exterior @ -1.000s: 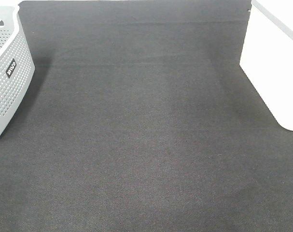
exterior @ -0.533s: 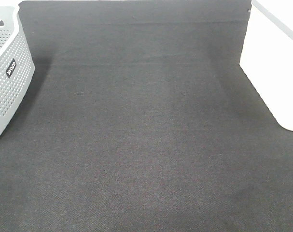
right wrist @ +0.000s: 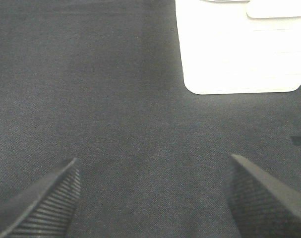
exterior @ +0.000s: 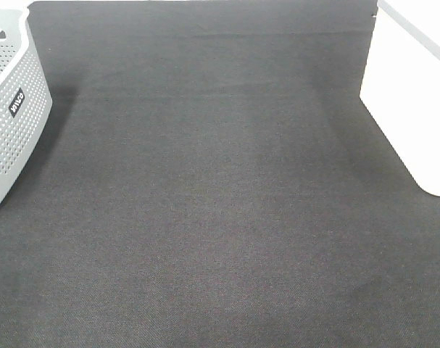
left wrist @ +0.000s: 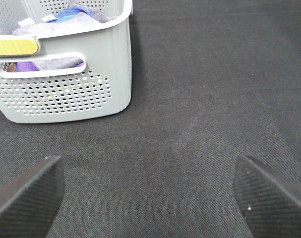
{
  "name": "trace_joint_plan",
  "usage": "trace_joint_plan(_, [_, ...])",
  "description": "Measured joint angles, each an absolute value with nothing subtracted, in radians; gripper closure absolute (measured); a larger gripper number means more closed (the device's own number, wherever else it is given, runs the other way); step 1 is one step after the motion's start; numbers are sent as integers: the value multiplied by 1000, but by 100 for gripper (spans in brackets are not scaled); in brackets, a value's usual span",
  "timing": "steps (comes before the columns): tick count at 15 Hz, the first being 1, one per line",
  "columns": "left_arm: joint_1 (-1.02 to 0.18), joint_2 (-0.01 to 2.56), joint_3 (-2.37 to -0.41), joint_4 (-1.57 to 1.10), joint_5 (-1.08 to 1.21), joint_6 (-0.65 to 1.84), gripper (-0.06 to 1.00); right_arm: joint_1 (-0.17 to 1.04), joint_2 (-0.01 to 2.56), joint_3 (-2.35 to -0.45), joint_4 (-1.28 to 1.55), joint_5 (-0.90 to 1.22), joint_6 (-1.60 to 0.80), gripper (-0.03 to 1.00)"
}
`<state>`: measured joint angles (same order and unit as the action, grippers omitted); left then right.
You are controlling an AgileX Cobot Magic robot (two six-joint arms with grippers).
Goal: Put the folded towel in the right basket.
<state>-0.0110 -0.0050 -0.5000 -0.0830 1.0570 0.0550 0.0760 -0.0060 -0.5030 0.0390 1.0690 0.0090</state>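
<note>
The white right basket (exterior: 412, 94) stands at the table's right edge; it also shows in the right wrist view (right wrist: 239, 47). No folded towel lies on the mat in any view. The grey perforated left basket (exterior: 9, 109) at the far left holds cloths, purple and blue (left wrist: 66, 20), seen in the left wrist view. My left gripper (left wrist: 150, 198) is open and empty over the dark mat near the grey basket (left wrist: 66, 79). My right gripper (right wrist: 152, 198) is open and empty over the mat in front of the white basket. Neither gripper shows in the exterior high view.
A dark fabric mat (exterior: 220, 203) covers the table between the two baskets. The grey basket has a yellow handle strip (left wrist: 14, 45) on its rim.
</note>
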Motion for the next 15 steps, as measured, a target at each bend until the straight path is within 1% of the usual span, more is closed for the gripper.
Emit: trace_joint_plan(15, [-11, -5, -500, -83, 1057, 55, 7, 76, -6, -503, 39, 1069, 9, 21])
